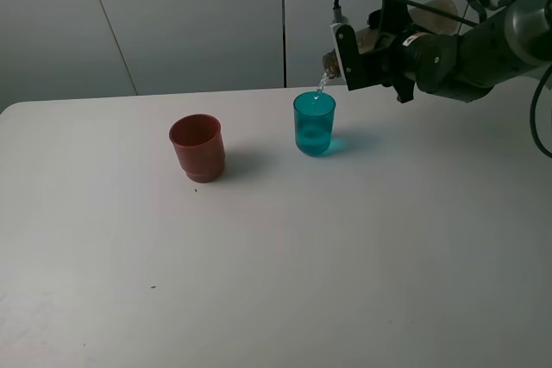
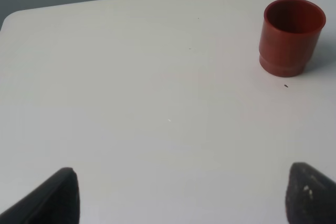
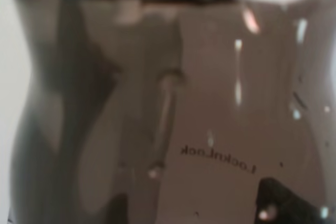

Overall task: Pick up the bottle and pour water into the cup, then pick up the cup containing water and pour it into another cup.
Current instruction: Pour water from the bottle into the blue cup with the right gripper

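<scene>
- Your right gripper (image 1: 369, 51) is clamped on the bottle (image 1: 435, 13), which is tipped near level with its neck above the teal cup (image 1: 314, 124). A thin stream of water (image 1: 321, 85) falls in.
- The red-brown cup (image 1: 197, 147) stands well apart on the table (image 1: 302, 282).
- Your left gripper (image 2: 181, 195) hangs open, only its tips in view.
- The arm hides most of the bottle, and the wrist view shows only a blurred wall.

Bottle (image 3: 168, 103): smoky translucent wall carrying one line of small dark print (image 3: 218, 167).
Print reads: "LocknLock", shown mirror-reversed, as if seen through the plastic from behind.
Legibility: slightly blurred; the middle letter is uncertain.
Seen in: right wrist view only.
</scene>
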